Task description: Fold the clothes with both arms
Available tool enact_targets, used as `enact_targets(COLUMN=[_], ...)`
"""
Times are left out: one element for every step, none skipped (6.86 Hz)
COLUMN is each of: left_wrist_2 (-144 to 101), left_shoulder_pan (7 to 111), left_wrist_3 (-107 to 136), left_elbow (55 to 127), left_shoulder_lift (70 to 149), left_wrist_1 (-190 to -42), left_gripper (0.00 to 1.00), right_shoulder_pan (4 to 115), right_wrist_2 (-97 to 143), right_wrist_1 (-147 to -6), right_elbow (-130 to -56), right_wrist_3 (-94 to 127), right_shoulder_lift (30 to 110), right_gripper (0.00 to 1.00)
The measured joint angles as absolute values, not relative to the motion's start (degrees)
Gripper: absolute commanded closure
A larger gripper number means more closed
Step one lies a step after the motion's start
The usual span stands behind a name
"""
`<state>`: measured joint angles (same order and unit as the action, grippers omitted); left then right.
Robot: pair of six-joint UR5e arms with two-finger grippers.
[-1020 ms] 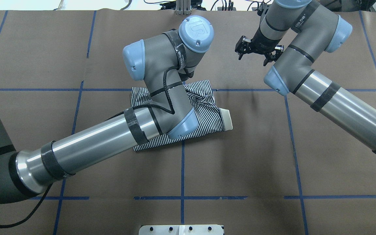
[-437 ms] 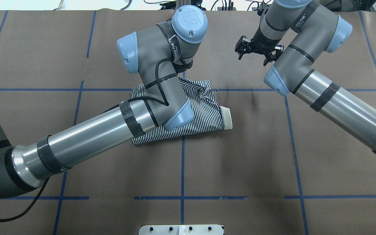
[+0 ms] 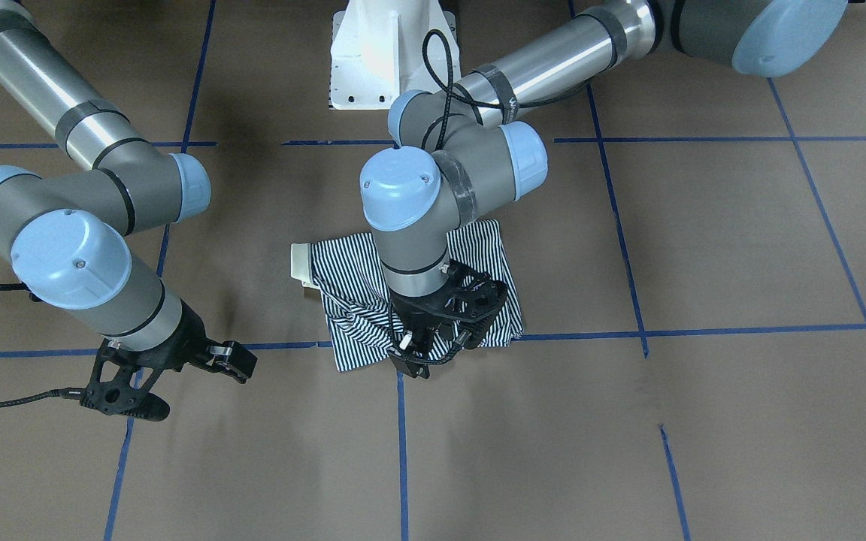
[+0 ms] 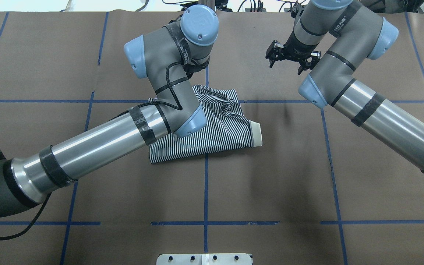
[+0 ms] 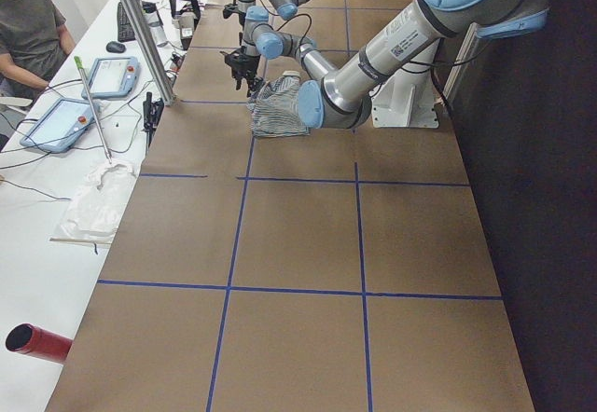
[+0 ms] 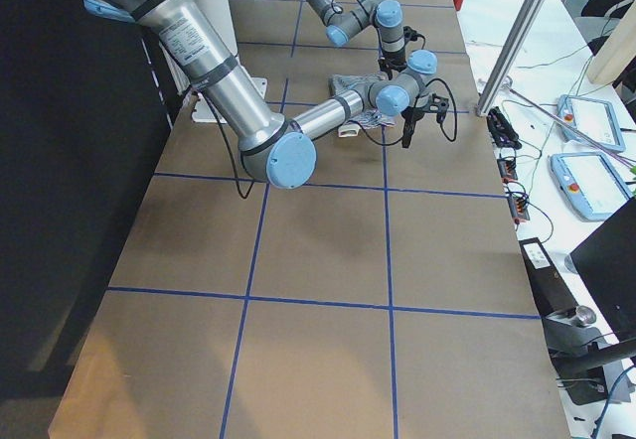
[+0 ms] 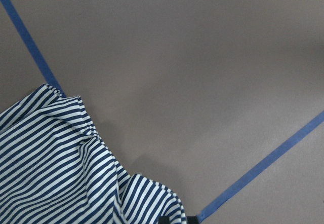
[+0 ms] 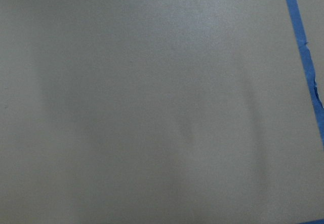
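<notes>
One table (image 4: 271, 176), papered brown. One striped polo shirt (image 4: 219, 129) on it. Two robot arms: one left arm (image 4: 98, 147), one right arm (image 4: 381, 121). Two black grippers, one per arm: one left gripper (image 3: 433, 353), one right gripper (image 4: 287, 64). Two fingers on each, which makes four in all. One white pedestal base (image 3: 380, 52). Beside the table, in the left side view: one person (image 5: 28, 30), two handheld screens (image 5: 110, 76), one white crumpled bundle (image 5: 98, 202), one red cylinder (image 5: 37, 342).
</notes>
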<state>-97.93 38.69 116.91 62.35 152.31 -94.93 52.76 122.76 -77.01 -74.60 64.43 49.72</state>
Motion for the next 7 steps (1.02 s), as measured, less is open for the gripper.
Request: enact_targets(left_wrist_2=[-97.92,-97.93,-97.99,-98.05,-98.07,-98.10,-98.18], left_shoulder_pan=[38.87,39.28,40.04,40.80,41.55,42.18,42.68], left_wrist_3=[114.94,111.88,107.94,103.89,100.66,98.53,97.21], left_elbow=[64.61,69.27,76.36,83.65,89.68,93.38,95.25], left_shoulder_lift=[150.68,147.68,142.77,137.16,132.30,129.26,127.63], left_wrist_1=[-92.89,-90.05,-87.79,-86.57,-86.10,-85.94,-85.89], left_gripper=[0.00,0.00,0.00,0.00,0.00,0.00,0.00], right_shoulder_pan=[52.77,52.25,50.45,47.27,43.55,40.33,37.77], right_wrist_2=[122.77,122.24,120.51,117.25,113.18,109.41,105.97], right_wrist_1=[-77.21,-78.20,-80.88,-84.86,-89.47,-93.24,-95.10], right_elbow=[-76.60,-79.69,-82.90,-85.17,-86.16,-86.29,-85.40], right_wrist_3=[64.67,65.11,65.32,65.37,65.13,64.66,63.98], right_shoulder_lift=[50.61,51.46,51.40,49.97,47.46,45.22,43.58], right_gripper=[0.00,0.00,0.00,0.00,0.00,0.00,0.00])
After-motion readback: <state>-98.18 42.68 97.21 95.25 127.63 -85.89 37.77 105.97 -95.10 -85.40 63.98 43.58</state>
